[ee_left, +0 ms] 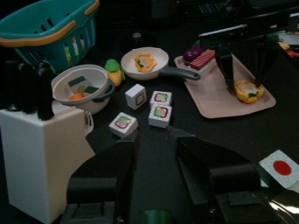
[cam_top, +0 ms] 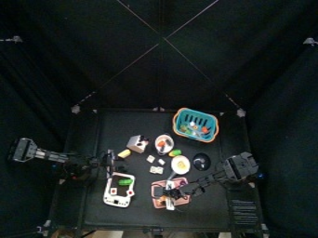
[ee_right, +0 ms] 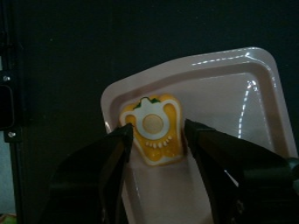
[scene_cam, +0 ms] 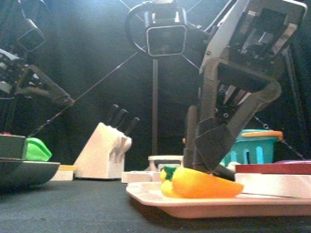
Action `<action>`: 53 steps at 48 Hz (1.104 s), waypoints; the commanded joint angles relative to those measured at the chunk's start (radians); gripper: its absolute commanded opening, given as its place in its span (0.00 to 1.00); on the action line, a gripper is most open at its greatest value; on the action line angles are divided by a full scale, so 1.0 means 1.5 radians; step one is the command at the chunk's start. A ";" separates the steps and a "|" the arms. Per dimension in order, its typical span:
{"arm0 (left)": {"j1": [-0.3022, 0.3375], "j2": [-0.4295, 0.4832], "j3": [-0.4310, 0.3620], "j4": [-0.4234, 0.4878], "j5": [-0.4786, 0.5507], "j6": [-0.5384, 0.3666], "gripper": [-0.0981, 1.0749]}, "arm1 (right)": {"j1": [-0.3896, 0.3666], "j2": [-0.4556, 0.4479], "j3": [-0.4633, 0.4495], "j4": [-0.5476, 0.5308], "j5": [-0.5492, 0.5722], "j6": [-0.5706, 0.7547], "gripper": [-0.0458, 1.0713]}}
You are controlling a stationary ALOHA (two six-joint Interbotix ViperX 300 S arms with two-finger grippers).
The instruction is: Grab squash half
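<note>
Straddling the yellow-orange squash half [ee_right: 153, 129] on the pale pink plastic tray [ee_right: 251, 83], the right gripper [ee_right: 155, 144] stood wide open, one jaw on each side. Closing on it seemed next. The left gripper [ee_left: 156, 150] rested open, well apart.

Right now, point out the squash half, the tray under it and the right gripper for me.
squash half [ee_right: 153, 131]: right wrist view, on its cut face.
tray [ee_right: 239, 74]: right wrist view, on the bare floor near its rim.
right gripper [ee_right: 156, 149]: right wrist view, midway between its open fingertips, astride the squash.
</note>
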 commanded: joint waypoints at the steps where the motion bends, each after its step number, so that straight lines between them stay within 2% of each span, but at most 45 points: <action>1: -0.001 0.002 -0.007 0.000 -0.003 0.001 0.71 | -0.002 -0.012 -0.015 0.003 -0.005 0.000 0.81; 16: -0.001 0.002 -0.007 0.000 -0.003 0.001 0.71 | -0.006 -0.015 -0.015 0.004 -0.001 -0.001 0.82; 28: -0.001 0.001 -0.007 0.000 -0.003 0.000 0.71 | -0.007 -0.018 -0.015 0.000 0.008 -0.006 0.98; 53: -0.001 0.002 -0.006 0.000 -0.003 0.000 0.71 | -0.003 0.020 -0.054 -0.034 0.067 -0.007 0.96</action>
